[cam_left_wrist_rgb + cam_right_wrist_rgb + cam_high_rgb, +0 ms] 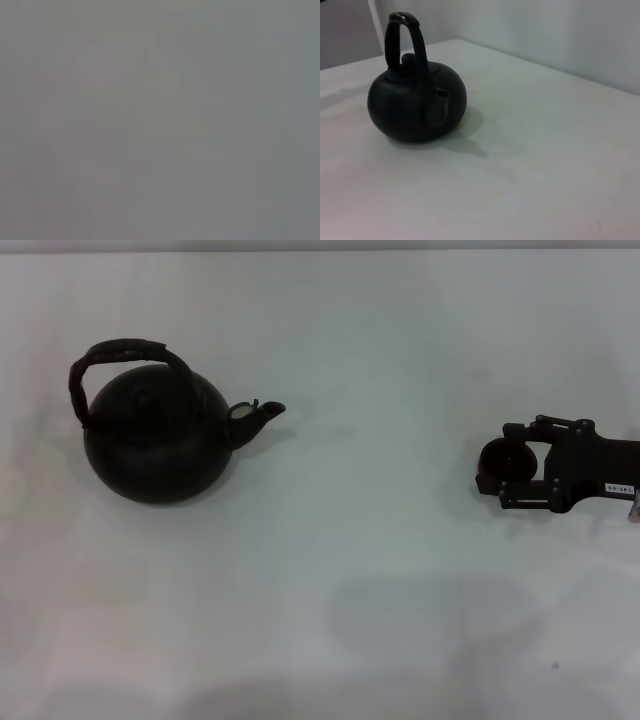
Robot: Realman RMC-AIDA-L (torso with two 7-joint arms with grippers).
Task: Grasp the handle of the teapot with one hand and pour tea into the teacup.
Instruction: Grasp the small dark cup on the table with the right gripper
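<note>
The teapot [155, 445] is round and dark brown-black, and it stands upright at the left of the white table [380, 570]. Its short spout [258, 415] points right, toward my right arm. The handle [125, 355] arches over the knobbed lid with nothing holding it. In the right wrist view the teapot [415, 107] and its handle [402, 37] appear some way off, spout toward the camera. At the right edge, my right gripper [505, 465] reaches in with the small dark teacup [503, 457] between its open fingers, well apart from the pot. My left gripper is out of view.
A wide stretch of bare white tabletop separates the spout from the teacup. The left wrist view shows only a plain grey surface. A pale wall [545, 30] rises behind the table's far edge.
</note>
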